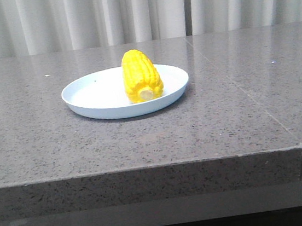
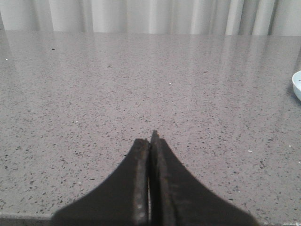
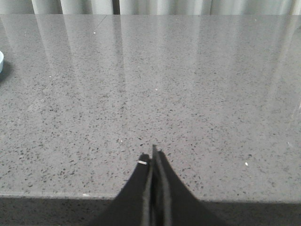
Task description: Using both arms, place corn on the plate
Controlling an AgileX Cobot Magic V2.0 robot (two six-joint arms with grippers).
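1. Left gripper [image 2: 151, 141]: fingers pressed together, nothing between them, well above the grey stone table [image 2: 141, 84].
2. Right gripper [image 3: 153, 157]: same, closed and empty, near the table's front edge.
3. Corn [image 1: 141, 75] lies on the plate [image 1: 93, 92], pale cut end toward the camera, clear of both grippers.

The grey stone table [image 1: 44, 142] lies open to the left and right of the plate [image 1: 91, 95], and along the near edge in front of it; only the plate with the corn [image 1: 141, 75] lying on it, right of the plate's middle, rises from the surface; a white curtain [image 1: 73, 18] hangs along the far edge, closing off that side; the left part of the plate is bare.
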